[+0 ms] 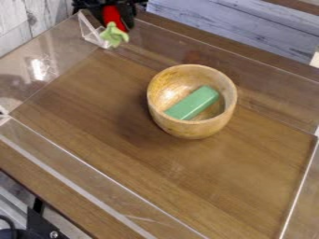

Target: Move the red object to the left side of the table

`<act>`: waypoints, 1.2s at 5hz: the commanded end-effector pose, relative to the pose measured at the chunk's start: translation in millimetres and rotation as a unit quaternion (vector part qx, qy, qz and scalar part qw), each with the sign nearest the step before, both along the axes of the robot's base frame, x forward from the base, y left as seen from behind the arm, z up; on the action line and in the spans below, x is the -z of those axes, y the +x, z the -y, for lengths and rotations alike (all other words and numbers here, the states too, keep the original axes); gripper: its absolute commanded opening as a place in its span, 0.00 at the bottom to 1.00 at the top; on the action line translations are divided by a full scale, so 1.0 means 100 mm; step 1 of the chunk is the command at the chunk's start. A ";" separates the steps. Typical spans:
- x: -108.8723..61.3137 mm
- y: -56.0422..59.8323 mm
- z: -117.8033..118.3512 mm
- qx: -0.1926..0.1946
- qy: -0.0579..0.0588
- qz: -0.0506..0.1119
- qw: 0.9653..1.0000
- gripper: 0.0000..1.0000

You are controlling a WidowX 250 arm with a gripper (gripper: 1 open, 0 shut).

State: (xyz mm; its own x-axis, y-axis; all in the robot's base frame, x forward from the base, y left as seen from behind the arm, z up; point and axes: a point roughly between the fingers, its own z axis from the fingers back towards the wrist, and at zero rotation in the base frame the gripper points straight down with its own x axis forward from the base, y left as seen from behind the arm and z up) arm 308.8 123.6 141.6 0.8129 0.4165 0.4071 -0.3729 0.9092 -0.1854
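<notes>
The red object [115, 18], a small plush strawberry with a pale green leafy stem hanging down, is held above the far left corner of the wood-grain table [112, 140]. My gripper [112, 13] sits at the top edge of the camera view, shut on the strawberry's red body; most of the arm is cut off by the frame. The green stem dangles just over the clear acrylic wall there.
A round wooden bowl [191, 125] holding a green block [193, 103] stands right of centre on the table. Clear acrylic walls [75, 182] border the tabletop on all sides. A pale plank surface lies beyond the far edge.
</notes>
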 end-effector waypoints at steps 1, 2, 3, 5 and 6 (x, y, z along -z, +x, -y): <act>-0.15 0.21 0.00 0.024 0.013 0.033 0.999 0.00; 0.07 0.11 -0.17 0.072 0.032 0.020 0.997 0.00; 0.29 0.04 -0.28 0.117 0.053 0.005 0.992 0.00; 0.64 -0.07 -0.65 0.104 0.071 -0.029 0.992 0.00; 0.71 -0.09 -0.86 0.076 0.074 -0.041 0.994 0.00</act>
